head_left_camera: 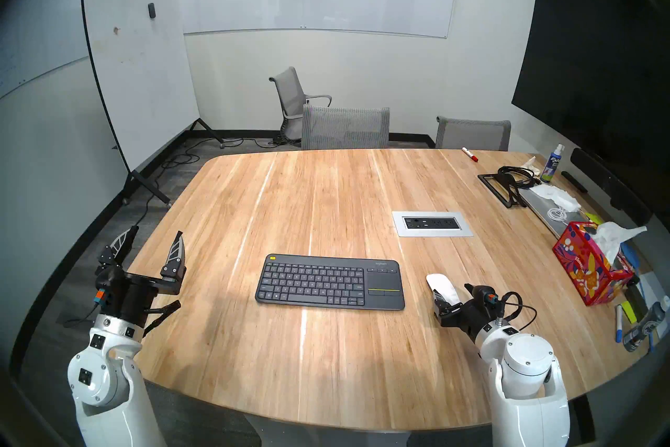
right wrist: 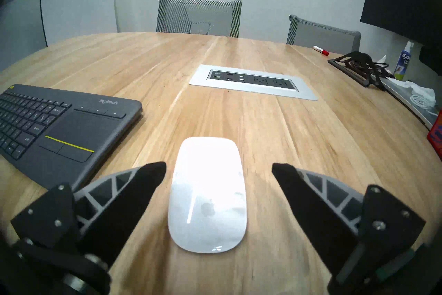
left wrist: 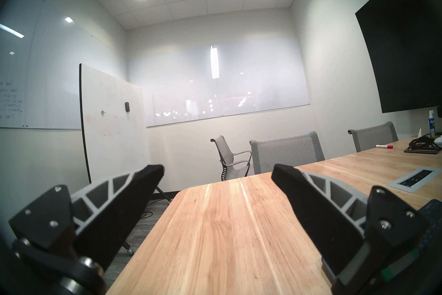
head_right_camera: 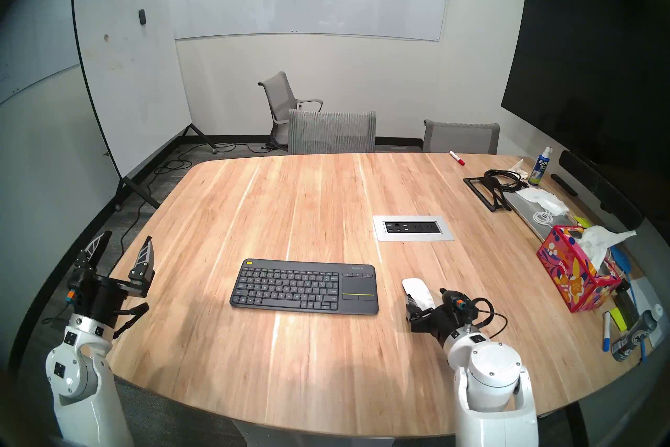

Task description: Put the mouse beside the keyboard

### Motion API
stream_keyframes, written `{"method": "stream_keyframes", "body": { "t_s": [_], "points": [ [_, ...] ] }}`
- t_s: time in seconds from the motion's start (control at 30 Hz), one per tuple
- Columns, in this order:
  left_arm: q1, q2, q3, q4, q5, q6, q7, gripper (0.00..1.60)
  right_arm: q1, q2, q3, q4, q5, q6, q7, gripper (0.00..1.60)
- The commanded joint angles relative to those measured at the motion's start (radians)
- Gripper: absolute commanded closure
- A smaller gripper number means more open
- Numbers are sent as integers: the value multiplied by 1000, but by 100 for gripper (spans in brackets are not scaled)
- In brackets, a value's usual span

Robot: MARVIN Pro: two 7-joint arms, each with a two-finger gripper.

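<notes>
A small meeting room, whiteboards on the walls, grey mesh chairs pushed up to a big pale wooden tabletop [head_left_camera: 326, 188]. The keyboard [head_left_camera: 330, 281] lies flat near the robot's edge, touchpad end toward the robot's right, and the mouse [right wrist: 207, 194] sits on the wood just beside that end, apart from it by a strip of bare wood, lengthways pointing away from the robot.

The right end effector [right wrist: 218, 165] is low over the tabletop with its fingers spread either side of the mouse, neither one touching it as far as I can see from the wrist view (a sliver of wood shows on both sides). So it is released, holding nothing. I'd judge the mouse is already where the task wants it, set square to the keyboard as a right-handed user would have it.

The left end effector [head_left_camera: 150, 243] is held up off the left corner of the tabletop, fingers wide apart and empty, well clear of the work, likely parked so it stays out of the way.

Readable bits: "logitech" on the keyboard above the touchpad, an apple logo on the mouse, "Expo" on the spray bottle [head_left_camera: 551, 165] at the far right, and "Kleenex" on the bright tissue box [head_left_camera: 587, 265].
</notes>
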Motion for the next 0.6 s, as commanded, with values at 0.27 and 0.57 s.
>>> {"method": "stream_keyframes", "body": {
  "t_s": [0.27, 0.57],
  "points": [
    [3, 2, 3, -20, -2, -3, 2, 0, -83, 8, 25, -39, 32, -100, 59, 0],
    [3, 2, 3, -20, -2, -3, 2, 0, -144, -14, 41, -31, 31, -219, 48, 0]
  ]
}}
